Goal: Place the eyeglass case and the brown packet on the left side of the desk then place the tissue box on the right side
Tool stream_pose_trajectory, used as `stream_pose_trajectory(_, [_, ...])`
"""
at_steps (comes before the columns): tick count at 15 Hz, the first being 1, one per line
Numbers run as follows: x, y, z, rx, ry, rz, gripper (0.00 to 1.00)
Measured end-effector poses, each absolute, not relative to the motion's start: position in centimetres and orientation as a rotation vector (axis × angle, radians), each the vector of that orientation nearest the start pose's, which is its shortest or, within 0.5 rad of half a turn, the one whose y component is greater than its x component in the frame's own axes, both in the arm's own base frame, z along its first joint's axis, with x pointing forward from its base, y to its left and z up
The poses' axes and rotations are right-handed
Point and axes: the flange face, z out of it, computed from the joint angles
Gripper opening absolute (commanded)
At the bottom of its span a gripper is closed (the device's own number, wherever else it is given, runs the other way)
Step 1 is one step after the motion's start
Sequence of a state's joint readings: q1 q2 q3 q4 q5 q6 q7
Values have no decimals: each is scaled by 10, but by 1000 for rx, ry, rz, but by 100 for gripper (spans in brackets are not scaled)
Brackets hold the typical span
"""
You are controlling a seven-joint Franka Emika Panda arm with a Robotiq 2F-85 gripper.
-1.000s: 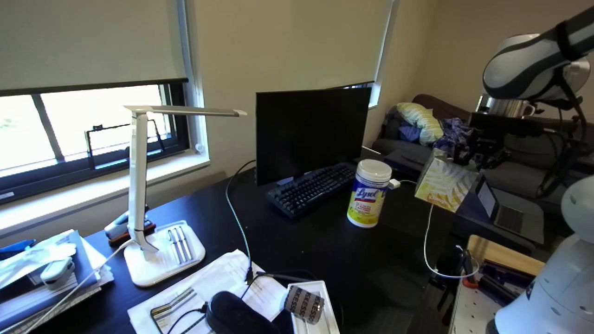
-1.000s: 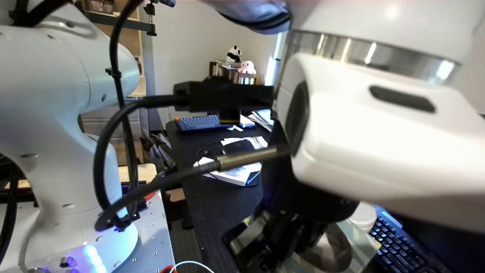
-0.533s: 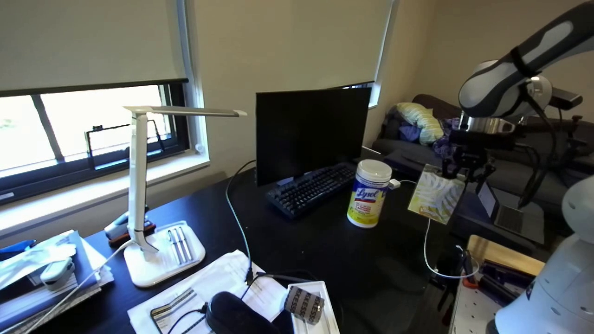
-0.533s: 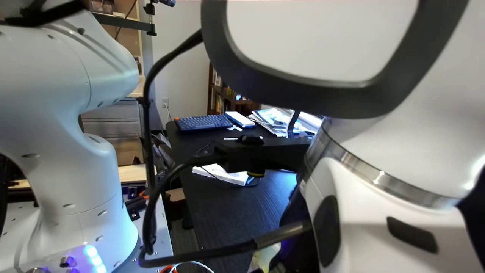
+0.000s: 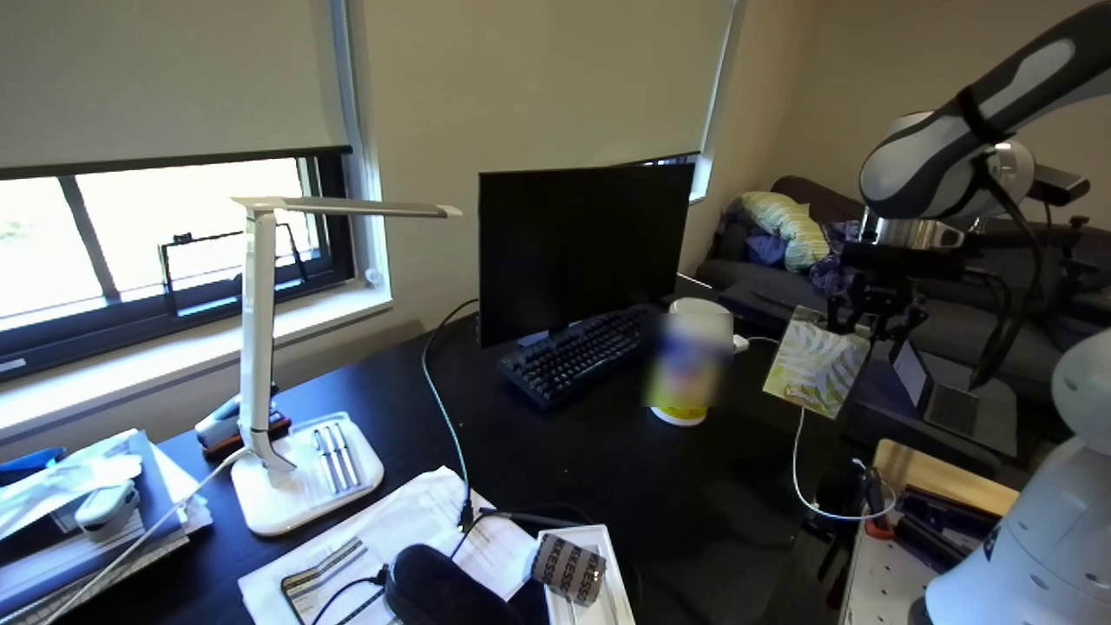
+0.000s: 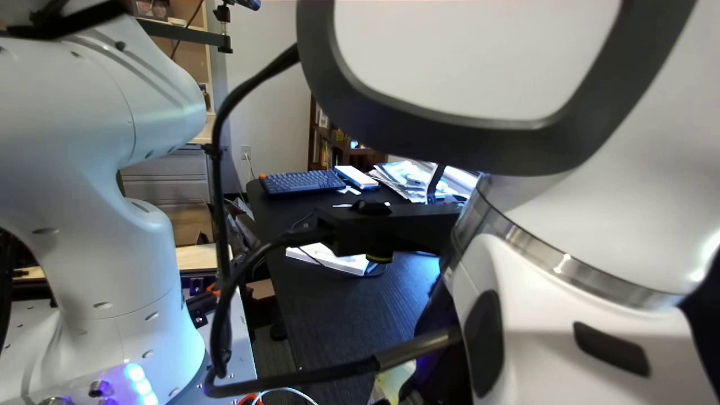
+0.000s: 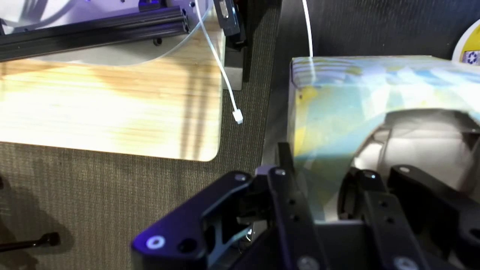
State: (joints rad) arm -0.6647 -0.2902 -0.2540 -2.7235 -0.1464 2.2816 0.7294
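Note:
The tissue box (image 5: 818,363), pale yellow-green, hangs tilted near the edge of the dark desk (image 5: 694,512). It also shows in the wrist view (image 7: 333,101), and a small part shows in an exterior view (image 6: 395,382). My gripper (image 7: 324,165) is shut on the box's wall at its opening: one finger outside, one inside. The gripper (image 5: 855,323) is above the box in an exterior view. The black eyeglass case (image 5: 444,590) lies on papers at the front. The brown packet (image 5: 568,569), patterned with rows of pale spots, rests on a white box. The arm hides both in an exterior view.
A wipes tub (image 5: 686,365) stands close beside the held box. Behind are a keyboard (image 5: 581,351) and monitor (image 5: 581,252). A white lamp (image 5: 260,330) and papers are farther along. A white cable (image 5: 797,460) hangs off the desk edge near a wooden board (image 7: 112,112).
Since one second ago, the arm has swung and turned with the tissue box, which is now slightly left and lower in an exterior view. Over the last half second it has hardly moved.

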Motion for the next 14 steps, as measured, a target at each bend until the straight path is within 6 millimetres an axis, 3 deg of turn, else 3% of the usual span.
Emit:
stream_pose_trajectory(5, [227,-286,270,-2286,2175,219,3])
stream_pose_trajectory(14, [242,-280,219,-2315,2185,189,3])
